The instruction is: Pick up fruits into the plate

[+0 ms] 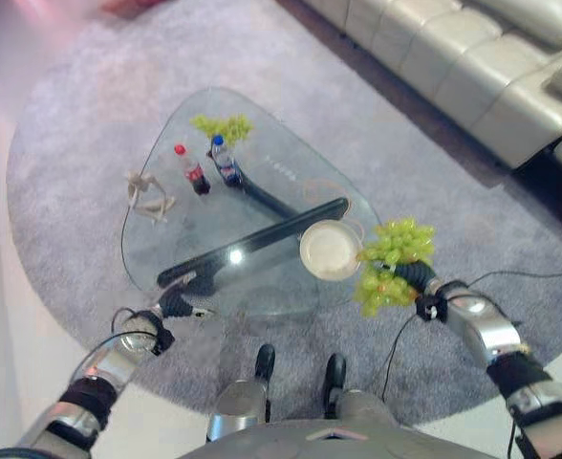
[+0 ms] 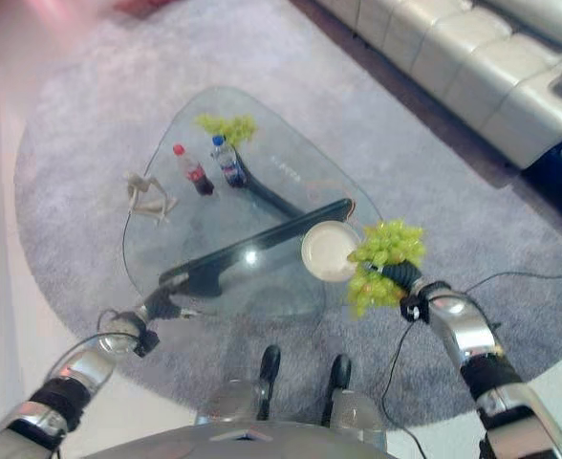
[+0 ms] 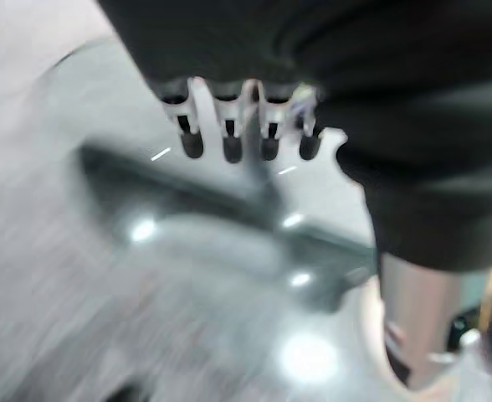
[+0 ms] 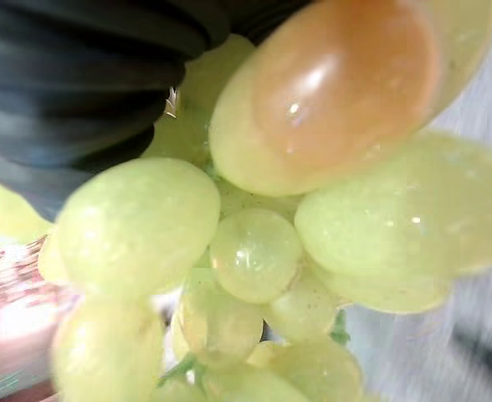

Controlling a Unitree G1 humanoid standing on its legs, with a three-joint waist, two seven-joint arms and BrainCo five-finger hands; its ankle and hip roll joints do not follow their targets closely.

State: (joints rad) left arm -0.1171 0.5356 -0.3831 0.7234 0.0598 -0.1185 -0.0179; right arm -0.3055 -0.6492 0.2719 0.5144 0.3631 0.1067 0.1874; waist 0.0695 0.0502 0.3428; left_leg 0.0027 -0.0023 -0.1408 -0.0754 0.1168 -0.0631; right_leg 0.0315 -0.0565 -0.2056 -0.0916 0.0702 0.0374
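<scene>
A bunch of green grapes (image 1: 396, 247) hangs just past the right front edge of the glass table (image 1: 281, 174), with my right hand (image 1: 412, 275) shut on it; up close the grapes (image 4: 254, 251) press against the hand's dark cover. An empty round cream plate (image 1: 330, 251) sits on the glass directly left of that bunch. A second bunch of green grapes (image 1: 224, 126) lies at the table's far end. My left hand (image 1: 178, 304) hovers at the near left edge of the table, its fingers (image 3: 229, 144) straight and holding nothing.
Two small bottles, one red-capped (image 1: 194, 172) and one blue-capped (image 1: 226, 161), stand near the far bunch. A wooden figure (image 1: 148, 196) sits at the table's left. A dark bar (image 1: 262, 239) runs under the glass. A pale sofa (image 1: 472, 67) lies beyond on the right, over a grey rug.
</scene>
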